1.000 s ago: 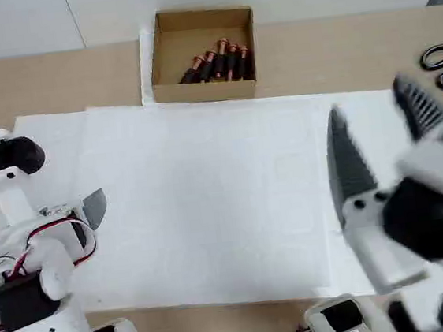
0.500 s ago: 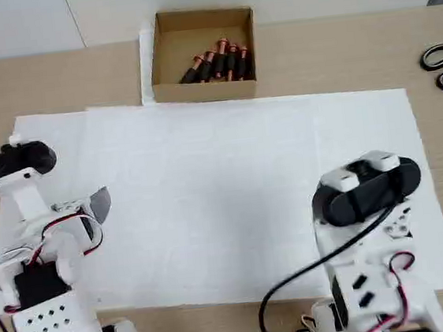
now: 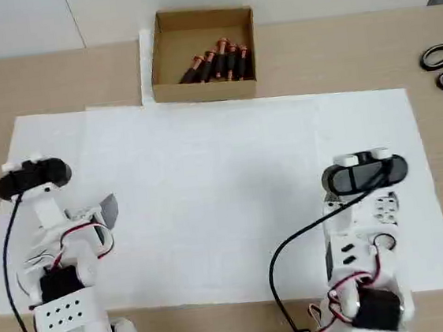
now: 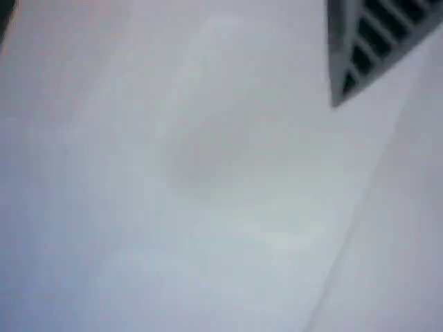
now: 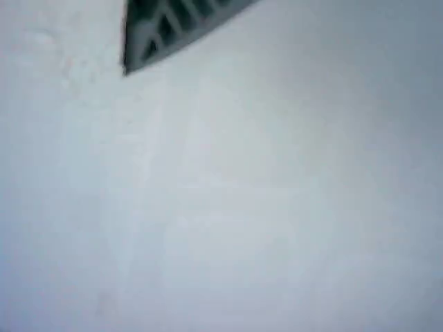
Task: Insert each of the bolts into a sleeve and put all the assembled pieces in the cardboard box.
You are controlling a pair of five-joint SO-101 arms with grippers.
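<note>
The assembled pieces are lying side by side in the right half of the cardboard box, which is sitting at the far middle of the table, just beyond the white sheet. Both arms are resting folded at the near edge, with the left gripper and right gripper hanging close over the sheet. Whether either is apart or together cannot be told. The likely risk is a gripper snagging the paper and dragging it, nudging the box.

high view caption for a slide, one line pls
Two arms rest at the near edge of the white sheet; bolt-and-sleeve pieces lie in the cardboard box at the far side.
</note>
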